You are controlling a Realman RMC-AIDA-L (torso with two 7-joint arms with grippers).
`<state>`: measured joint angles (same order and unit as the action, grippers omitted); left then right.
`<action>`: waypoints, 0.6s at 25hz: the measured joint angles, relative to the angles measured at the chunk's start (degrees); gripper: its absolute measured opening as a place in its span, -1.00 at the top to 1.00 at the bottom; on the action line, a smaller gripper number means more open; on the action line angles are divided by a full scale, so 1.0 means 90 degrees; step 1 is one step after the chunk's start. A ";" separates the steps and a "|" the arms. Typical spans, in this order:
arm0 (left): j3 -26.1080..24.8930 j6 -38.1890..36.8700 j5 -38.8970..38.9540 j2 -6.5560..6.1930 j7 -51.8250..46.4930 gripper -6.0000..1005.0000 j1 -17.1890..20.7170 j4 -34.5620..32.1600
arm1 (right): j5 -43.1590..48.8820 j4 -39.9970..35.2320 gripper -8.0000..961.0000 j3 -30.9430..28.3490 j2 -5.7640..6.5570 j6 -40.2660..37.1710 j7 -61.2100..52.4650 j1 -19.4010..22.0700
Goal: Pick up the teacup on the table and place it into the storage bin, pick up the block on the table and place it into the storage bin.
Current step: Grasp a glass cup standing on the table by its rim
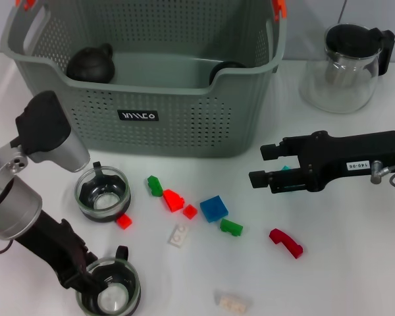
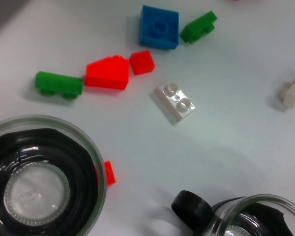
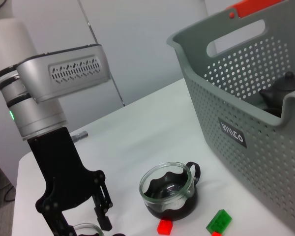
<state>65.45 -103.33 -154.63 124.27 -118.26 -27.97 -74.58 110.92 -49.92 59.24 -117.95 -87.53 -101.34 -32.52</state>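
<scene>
Two glass teacups stand on the white table: one (image 1: 103,194) in front of the storage bin (image 1: 145,115), the other (image 1: 109,296) at the near edge. My left gripper (image 1: 85,280) is down at the near teacup's (image 2: 255,216) rim. In the right wrist view its fingers (image 3: 102,204) stand apart over that cup (image 3: 84,229). Blocks lie scattered at centre, among them a blue block (image 1: 213,208), a red one (image 1: 173,199) and a green one (image 1: 155,185). My right gripper (image 1: 264,164) hovers right of the bin, fingers apart, a teal bit (image 1: 286,169) showing between them.
A black teapot (image 1: 89,64) and another dark item (image 1: 227,69) lie inside the bin. A glass teapot with a black lid (image 1: 345,66) stands at the back right. More blocks: dark red (image 1: 286,242), white (image 1: 179,236), white (image 1: 232,301), small red (image 1: 124,221).
</scene>
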 joint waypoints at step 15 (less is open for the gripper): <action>0.0078 0.0344 -0.0112 -0.0008 0.0067 0.04 -0.0084 0.0368 | 0.0000 0.0000 -0.57 0.0000 0.0000 0.0068 0.0000 -0.0064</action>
<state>66.15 -100.23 -155.64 124.19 -117.66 -28.73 -71.27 110.92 -49.92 59.24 -117.95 -86.92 -101.34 -33.09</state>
